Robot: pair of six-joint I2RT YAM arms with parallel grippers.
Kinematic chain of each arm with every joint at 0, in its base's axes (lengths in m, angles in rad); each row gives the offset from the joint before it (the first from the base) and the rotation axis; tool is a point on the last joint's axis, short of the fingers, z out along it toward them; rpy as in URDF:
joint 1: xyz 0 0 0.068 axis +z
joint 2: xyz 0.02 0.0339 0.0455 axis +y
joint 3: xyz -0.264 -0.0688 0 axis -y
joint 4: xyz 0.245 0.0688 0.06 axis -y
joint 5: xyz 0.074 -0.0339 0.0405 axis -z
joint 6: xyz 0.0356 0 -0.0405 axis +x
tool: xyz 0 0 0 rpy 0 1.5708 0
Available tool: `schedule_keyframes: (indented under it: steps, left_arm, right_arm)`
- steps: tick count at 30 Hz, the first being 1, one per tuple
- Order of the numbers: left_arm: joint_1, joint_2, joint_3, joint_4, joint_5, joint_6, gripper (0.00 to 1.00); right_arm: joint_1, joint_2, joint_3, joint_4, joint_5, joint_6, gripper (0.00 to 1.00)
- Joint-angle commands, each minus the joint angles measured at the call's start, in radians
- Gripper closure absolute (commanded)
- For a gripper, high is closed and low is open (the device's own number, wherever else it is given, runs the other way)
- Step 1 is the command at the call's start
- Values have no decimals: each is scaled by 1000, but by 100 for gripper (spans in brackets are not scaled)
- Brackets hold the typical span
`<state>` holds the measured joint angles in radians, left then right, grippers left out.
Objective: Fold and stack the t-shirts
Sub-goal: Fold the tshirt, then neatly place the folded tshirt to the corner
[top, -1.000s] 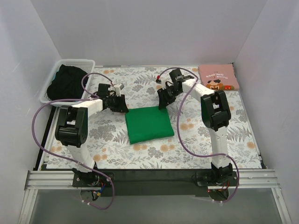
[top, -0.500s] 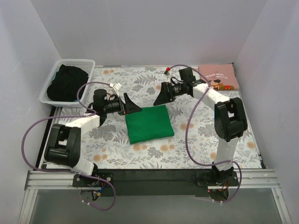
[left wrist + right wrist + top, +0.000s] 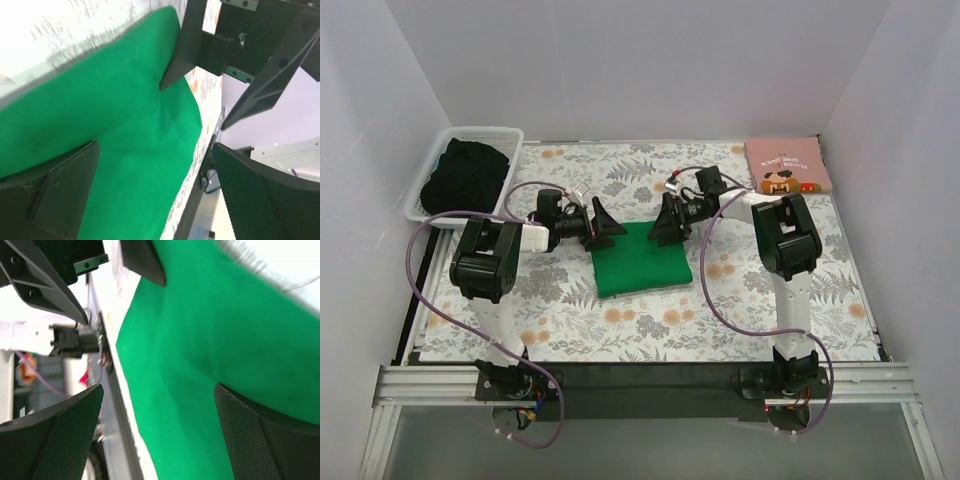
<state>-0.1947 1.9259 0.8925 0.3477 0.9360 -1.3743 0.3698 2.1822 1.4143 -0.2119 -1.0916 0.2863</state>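
A folded bright green t-shirt [image 3: 642, 264] lies on the floral cloth mid-table. My left gripper [image 3: 604, 226] is open at its far left corner and my right gripper [image 3: 664, 222] is open at its far right corner, the two facing each other. In the left wrist view the green t-shirt [image 3: 125, 150] fills the space between the spread jaws of the left gripper [image 3: 155, 150]. The right wrist view shows the same green t-shirt [image 3: 210, 340] between the wide jaws of the right gripper [image 3: 159, 390]. Neither grips it. A folded pale pink t-shirt [image 3: 787, 166] with a cartoon print lies at the back right.
A white slatted basket [image 3: 432, 168] at the back left holds a dark garment [image 3: 466, 176]. The floral table cloth [image 3: 570, 320] covers the table. White walls close in the back and both sides. Purple cables loop beside each arm.
Both grippers have opened wide and are at the green t-shirt's far edge. The left moved right, the right moved left and nearer, so they now face each other closely.
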Motion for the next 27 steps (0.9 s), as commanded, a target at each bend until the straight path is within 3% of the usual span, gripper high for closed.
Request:
schedule_keyframes:
  steps: [1, 6, 10, 13, 20, 27]
  left_arm:
    - [52, -16, 83, -47, 18, 58, 4]
    - [44, -154, 40, -49, 124, 31, 4]
    - [-6, -281, -82, 22, 141, -118, 3]
    - [-86, -336, -194, 141, 118, -216, 3]
    - [-164, -246, -259, 47, 6, -114, 3]
    - [-95, -36, -104, -311, -28, 159, 3]
  right_arm:
    - [-55, 2, 109, 5, 45, -19, 2]
    - [-54, -160, 40, 31, -31, 57, 2]
    - [-28, -332, -202, 248, -59, 222, 2]
    - [3, -372, -348, 343, -62, 287, 2]
    - [29, -253, -408, 338, -22, 219, 2]
    - [9, -79, -362, 280, 2, 137, 2]
